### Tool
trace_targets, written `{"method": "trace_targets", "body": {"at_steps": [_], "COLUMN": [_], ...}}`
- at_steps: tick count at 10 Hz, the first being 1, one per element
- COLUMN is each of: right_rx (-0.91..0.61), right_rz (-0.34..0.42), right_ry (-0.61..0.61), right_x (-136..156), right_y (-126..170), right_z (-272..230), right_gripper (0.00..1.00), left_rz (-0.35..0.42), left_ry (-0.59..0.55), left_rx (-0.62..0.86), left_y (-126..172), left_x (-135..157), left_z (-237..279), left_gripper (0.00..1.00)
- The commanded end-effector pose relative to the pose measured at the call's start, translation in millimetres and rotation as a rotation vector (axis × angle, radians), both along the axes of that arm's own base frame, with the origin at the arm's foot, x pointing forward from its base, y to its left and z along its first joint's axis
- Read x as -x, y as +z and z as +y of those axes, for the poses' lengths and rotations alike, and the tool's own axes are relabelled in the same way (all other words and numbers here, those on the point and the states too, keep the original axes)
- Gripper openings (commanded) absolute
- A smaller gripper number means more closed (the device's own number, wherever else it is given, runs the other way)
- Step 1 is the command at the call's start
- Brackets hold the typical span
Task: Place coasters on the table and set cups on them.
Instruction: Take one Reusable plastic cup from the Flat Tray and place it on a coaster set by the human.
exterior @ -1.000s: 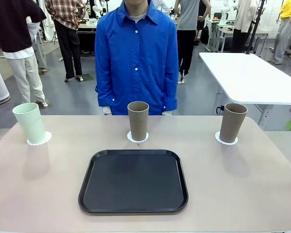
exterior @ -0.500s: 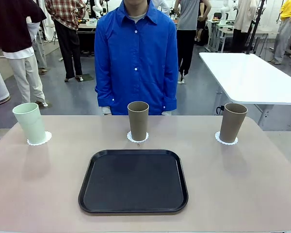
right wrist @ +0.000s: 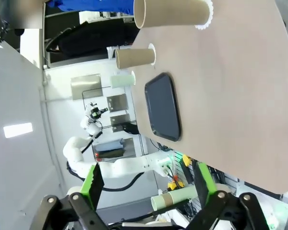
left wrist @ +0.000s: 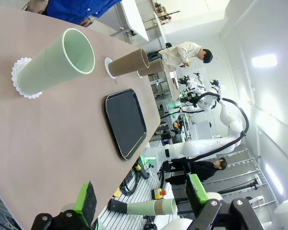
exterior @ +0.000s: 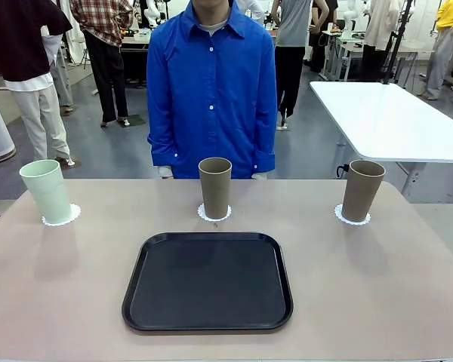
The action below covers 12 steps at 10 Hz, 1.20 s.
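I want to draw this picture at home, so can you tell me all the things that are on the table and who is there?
mint green cup: one, pale green, far left of the table, upright on a coaster
taupe cups: two, brownish, one at the far middle and one at the far right, each upright on a coaster
coasters: three, white and lacy, one under each cup
black tray: one, black, empty, middle of the table near the robot's side
table: one, beige
white table: one, white, behind on the right
person: one, blue shirt, standing at the far side behind the middle cup
left gripper: black, green pads, open, off the table edge
right gripper: black, green pads, open, holding nothing
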State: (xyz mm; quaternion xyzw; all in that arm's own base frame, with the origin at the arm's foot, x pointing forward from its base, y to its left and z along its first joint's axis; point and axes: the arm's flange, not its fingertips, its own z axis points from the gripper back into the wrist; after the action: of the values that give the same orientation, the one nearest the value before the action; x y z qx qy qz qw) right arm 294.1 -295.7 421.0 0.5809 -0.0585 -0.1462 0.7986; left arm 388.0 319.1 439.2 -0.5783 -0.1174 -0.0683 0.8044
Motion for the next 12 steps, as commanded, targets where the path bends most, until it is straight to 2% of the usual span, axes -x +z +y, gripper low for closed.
{"method": "trace_targets", "body": {"at_steps": [1, 3, 4, 12], "right_rx": [-0.01, 0.056, 0.008, 0.008], "right_rz": [-0.036, -0.085, -0.015, -0.015], "right_ry": [0.02, 0.048, 0.012, 0.012], "right_x": [-9.6, -20.4, -6.5, -6.5], "right_y": [4.7, 8.0, 1.7, 1.7], "right_z": [-4.6, -1.1, -0.4, -0.4], "right_gripper": [1.0, 1.0, 1.0, 1.0], "left_rz": [-0.006, -0.006, -0.006, -0.006], "left_ry": [-0.006, -0.006, -0.006, -0.006], "left_rx": [0.002, 0.002, 0.002, 0.002], "left_y": [2.5, 2.5, 2.5, 2.5], "left_x": [1.5, 1.5, 1.5, 1.5], "left_z": [0.7, 0.7, 0.7, 0.7], "left_gripper": [1.0, 1.0, 1.0, 1.0]}}
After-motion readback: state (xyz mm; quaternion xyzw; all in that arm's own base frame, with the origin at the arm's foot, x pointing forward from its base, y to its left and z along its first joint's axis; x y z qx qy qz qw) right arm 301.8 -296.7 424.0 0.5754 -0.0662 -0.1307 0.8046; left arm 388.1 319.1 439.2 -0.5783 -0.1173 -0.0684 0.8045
